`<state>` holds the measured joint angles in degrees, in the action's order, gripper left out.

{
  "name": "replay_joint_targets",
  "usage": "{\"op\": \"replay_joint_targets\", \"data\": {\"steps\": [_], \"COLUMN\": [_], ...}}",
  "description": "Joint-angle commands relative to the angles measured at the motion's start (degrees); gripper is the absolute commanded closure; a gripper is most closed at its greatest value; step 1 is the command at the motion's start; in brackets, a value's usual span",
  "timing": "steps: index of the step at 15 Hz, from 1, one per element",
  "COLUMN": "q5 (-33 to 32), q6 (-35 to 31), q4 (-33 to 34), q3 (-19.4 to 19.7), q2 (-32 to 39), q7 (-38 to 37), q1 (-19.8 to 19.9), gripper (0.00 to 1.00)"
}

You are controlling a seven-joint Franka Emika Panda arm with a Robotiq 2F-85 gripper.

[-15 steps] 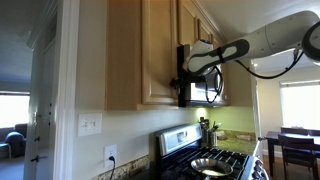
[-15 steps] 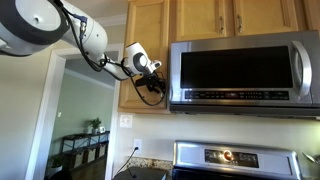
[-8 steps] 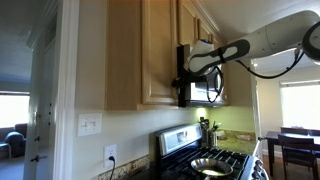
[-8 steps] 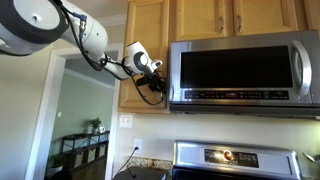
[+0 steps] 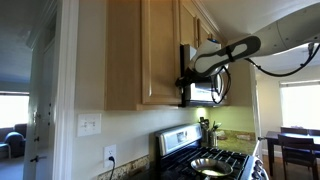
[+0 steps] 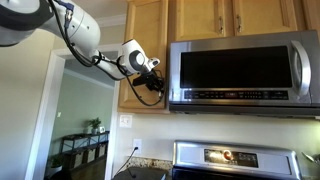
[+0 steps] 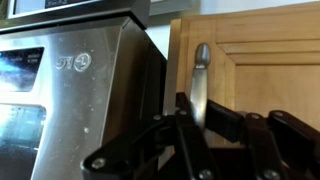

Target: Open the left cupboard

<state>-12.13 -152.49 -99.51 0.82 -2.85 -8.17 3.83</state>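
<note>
The claw pinches the metal door handle low on the left cupboard, just beside the microwave. The door looks shut or barely ajar; pulling it open is yet to do.

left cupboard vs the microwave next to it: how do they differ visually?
The left cupboard is light oak with a framed panel; the microwave is steel with a dark glass front. The cupboard runs taller, past the microwave's top. The gripper is at the cupboard's handle, not the microwave. Both hang side by side.
</note>
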Motion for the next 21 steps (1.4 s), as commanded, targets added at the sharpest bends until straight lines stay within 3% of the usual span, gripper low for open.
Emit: {"op": "replay_joint_targets", "data": {"steps": [1, 11, 21], "q5": [3.7, 7.4, 11.2], "q6": [-1.5, -6.1, -1.8], "q4": [-12.6, -22.2, -37.3], "q3": [-1.3, -1.1, -0.7], "q2": [-8.9, -17.1, -37.1], "q7": [5.7, 5.1, 8.7], "q1": [-2.8, -3.9, -7.5], "gripper": [0.91, 0.90, 0.91]}}
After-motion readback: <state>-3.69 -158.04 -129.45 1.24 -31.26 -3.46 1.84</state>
